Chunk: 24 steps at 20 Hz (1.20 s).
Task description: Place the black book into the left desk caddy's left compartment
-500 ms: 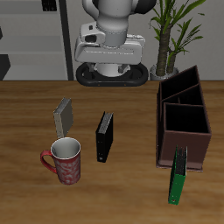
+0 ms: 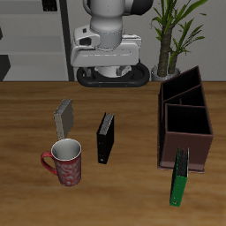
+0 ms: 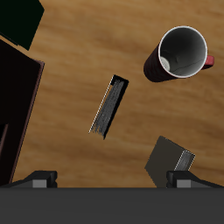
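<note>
The black book (image 2: 105, 138) stands on its edge in the middle of the table, between the mug and the left desk caddy (image 2: 186, 132); it also shows in the wrist view (image 3: 108, 106). The dark brown caddy also shows in the wrist view (image 3: 14, 92). Its left compartment (image 2: 180, 89), the narrower end with sloping walls, is the part farthest back. My gripper (image 3: 114, 179) is open and empty, high above the table, looking down on the black book. In the exterior view the arm's white hand (image 2: 106, 44) hangs at the back.
A red mug (image 2: 64, 161) stands near the front edge and shows in the wrist view (image 3: 179, 54). A grey book (image 2: 64, 116) stands behind it. A green book (image 2: 180, 176) stands at the caddy's front end. A potted plant (image 2: 172, 35) stands behind the caddy.
The arm's hand has shifted slightly sideways at the back of the table. The books, mug and caddy have not moved.
</note>
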Available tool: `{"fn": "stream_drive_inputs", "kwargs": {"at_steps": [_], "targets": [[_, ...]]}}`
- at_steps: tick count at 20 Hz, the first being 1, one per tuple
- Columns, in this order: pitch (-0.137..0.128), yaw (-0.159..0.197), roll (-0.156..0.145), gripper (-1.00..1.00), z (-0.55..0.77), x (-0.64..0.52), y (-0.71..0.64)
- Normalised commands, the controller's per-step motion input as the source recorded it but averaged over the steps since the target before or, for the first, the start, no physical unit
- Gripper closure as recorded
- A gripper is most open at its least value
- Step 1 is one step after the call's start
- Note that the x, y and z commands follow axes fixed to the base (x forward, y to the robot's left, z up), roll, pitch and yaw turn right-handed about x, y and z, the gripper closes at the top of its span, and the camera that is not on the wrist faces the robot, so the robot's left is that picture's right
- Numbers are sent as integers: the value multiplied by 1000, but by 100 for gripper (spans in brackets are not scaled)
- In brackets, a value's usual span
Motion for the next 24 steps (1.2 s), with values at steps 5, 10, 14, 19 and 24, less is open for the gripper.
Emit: {"fn": "stream_drive_inputs", "kwargs": {"at_steps": [5, 10, 14, 19, 24], "targets": [[-23, -27, 14, -100, -14, 89, -138], [-25, -53, -30, -100, -122, 117, -108], [-1, -15, -1, -100, -182, 97, 73], [-2, -5, 16, -100, -181, 86, 105], [2, -21, -1, -100, -226, 88, 55]]}}
